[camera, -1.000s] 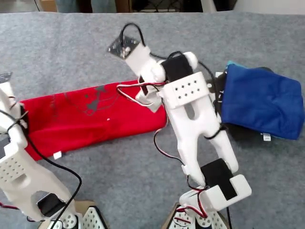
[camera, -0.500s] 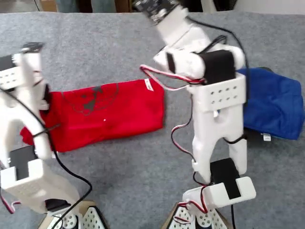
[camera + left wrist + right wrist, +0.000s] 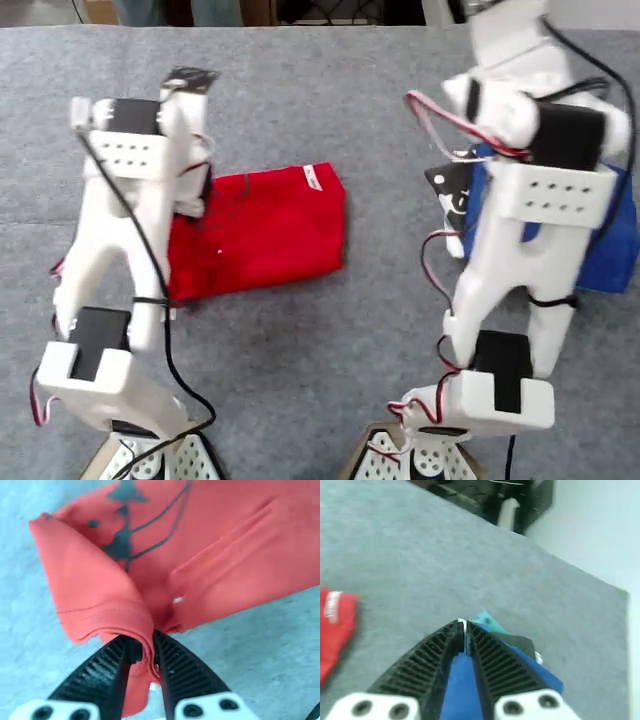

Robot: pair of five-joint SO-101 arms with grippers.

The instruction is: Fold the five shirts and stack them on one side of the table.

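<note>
The left gripper (image 3: 145,645) is clamped on an edge of the red shirt (image 3: 270,235) — the cloth rises in a fold between its jaws, and the rest lies partly folded mid-table (image 3: 300,100). The right gripper (image 3: 464,626) is closed on nothing — it hangs over the blue shirt (image 3: 618,250), which lies at the table's right side.
</note>
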